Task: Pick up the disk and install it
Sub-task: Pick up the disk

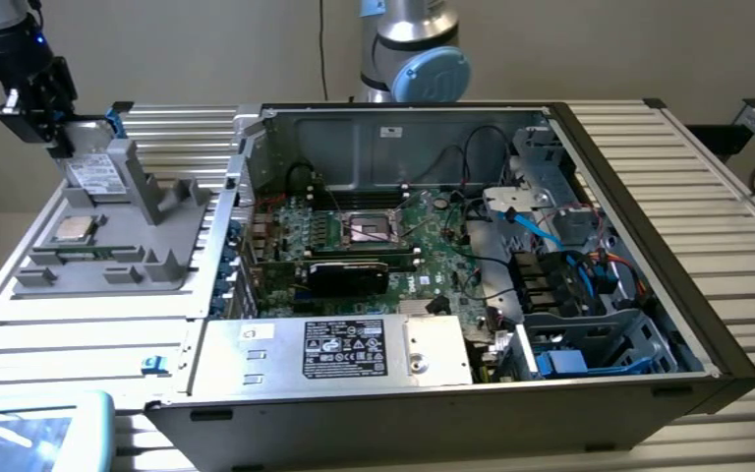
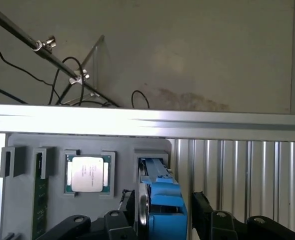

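Raised exterior overview; close wrist view; shared grey fixture (image 1: 168, 261) (image 2: 122, 165)

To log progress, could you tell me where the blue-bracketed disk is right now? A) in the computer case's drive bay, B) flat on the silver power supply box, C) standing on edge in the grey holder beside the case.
C: the disk stands on edge in a slot of the grey holder, with the gripper right at it.
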Robot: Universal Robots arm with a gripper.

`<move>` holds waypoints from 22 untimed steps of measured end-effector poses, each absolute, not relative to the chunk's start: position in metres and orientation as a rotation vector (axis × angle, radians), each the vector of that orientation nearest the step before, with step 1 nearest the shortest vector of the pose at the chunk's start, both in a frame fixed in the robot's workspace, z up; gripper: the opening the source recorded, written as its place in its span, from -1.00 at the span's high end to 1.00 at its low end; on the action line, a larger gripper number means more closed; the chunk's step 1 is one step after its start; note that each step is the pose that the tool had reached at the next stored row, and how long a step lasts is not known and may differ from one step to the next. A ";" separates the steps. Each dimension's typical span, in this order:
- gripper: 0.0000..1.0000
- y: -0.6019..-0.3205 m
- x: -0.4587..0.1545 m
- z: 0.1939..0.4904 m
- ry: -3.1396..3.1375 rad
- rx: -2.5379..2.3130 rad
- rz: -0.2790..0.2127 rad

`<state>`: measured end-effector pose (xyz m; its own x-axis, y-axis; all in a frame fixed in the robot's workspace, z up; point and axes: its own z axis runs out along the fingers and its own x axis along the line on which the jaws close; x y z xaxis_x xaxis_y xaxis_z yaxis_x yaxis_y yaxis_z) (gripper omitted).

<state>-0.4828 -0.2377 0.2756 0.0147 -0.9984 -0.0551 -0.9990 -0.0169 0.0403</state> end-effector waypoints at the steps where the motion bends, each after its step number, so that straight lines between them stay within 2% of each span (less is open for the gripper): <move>1: -0.10 -0.238 -0.483 0.276 2.196 -2.231 0.106; 2: -0.10 -0.238 -0.483 0.276 2.196 -2.231 0.106; 4: 0.16 -0.238 -0.483 0.276 2.196 -2.231 0.106; 6: 0.22 -0.238 -0.483 0.275 2.195 -2.230 0.106; 22: 0.22 -0.243 -0.483 0.275 2.196 -2.230 0.106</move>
<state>-0.4828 -0.2433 0.2753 0.0146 -0.9984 -0.0552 -0.9990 -0.0169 0.0403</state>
